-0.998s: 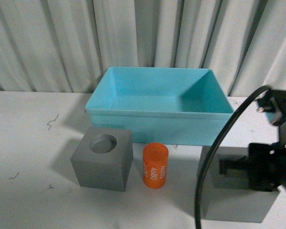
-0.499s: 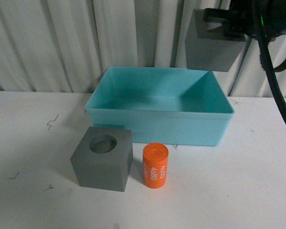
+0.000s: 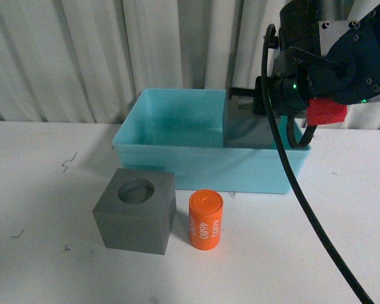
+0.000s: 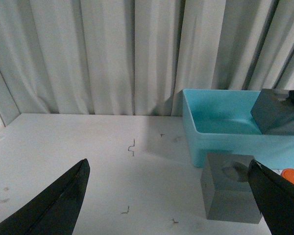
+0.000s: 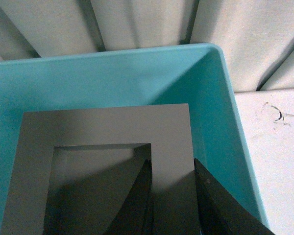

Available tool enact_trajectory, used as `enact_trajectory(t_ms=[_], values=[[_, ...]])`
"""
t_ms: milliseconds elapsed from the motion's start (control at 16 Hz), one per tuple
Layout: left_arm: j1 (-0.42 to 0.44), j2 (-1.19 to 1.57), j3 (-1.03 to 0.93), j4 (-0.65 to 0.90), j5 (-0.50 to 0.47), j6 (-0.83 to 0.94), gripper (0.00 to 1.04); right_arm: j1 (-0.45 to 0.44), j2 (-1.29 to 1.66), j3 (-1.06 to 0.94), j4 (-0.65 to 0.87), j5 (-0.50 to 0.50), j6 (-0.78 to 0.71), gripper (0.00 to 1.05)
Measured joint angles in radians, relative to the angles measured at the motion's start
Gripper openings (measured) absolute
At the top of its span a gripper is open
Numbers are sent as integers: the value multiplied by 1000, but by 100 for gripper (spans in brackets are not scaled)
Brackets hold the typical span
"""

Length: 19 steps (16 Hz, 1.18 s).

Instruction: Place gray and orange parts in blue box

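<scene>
My right gripper (image 3: pixel 258 104) is shut on the gray cube with the square recess (image 3: pixel 247 130) and holds it inside the right half of the blue box (image 3: pixel 177 166). In the right wrist view its fingers pinch one wall of that cube (image 5: pixel 103 129), with the blue box (image 5: pixel 137 73) all around. The gray cube with a round recess (image 3: pixel 135 212) and the orange cylinder (image 3: pixel 206 220) stand side by side on the table in front of the box. My left gripper (image 4: pixel 166 169) hangs open over the table, with the round-recess cube (image 4: pixel 230 188) by one fingertip.
A pleated gray curtain (image 3: pixel 82 57) closes off the back of the white table (image 3: pixel 342 240). The right arm's black cable (image 3: pixel 304 202) hangs down across the table's right side. Small dark marks (image 3: pixel 68 162) dot the table's left part.
The right gripper raised the square-recess cube from the table's front right to above the box, and has now lowered it into the box's right half. The other parts stayed put.
</scene>
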Motion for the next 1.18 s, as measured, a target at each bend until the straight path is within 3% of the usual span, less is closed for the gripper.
enact_trajectory(t_ms=[62, 187, 249, 312, 437, 624, 748, 873, 935, 998, 1060, 1185], values=[[0, 0, 0, 0, 0, 0, 98, 3, 7, 11, -13, 7, -3, 20], [0, 0, 0, 0, 0, 0, 98, 11, 4, 23, -2, 16, -3, 51], [0, 0, 0, 0, 0, 0, 98, 12, -2, 11, 15, 23, 0, 61], [0, 0, 0, 0, 0, 0, 98, 9, -47, -56, 58, 47, 5, 77], [0, 0, 0, 0, 0, 0, 98, -21, -214, -209, 132, 50, 42, 99], [0, 0, 0, 0, 0, 0, 98, -87, -683, -572, 142, 62, 153, 98], [0, 0, 0, 0, 0, 0, 98, -50, -1011, -898, -70, 133, 278, 98], [0, 0, 0, 0, 0, 0, 98, 26, -1196, -1095, -271, 140, 415, 98], [0, 0, 0, 0, -1, 0, 98, 1, -1192, -1168, 5, 108, 376, 92], [-1, 0, 0, 1, 0, 0, 98, -39, -1204, -1261, 293, 52, 226, 79], [-1, 0, 0, -1, 0, 0, 98, -60, -1242, -1350, 445, 20, 93, 68], [-1, 0, 0, 0, 0, 0, 98, -103, -1335, -1406, 561, -24, -119, 46]])
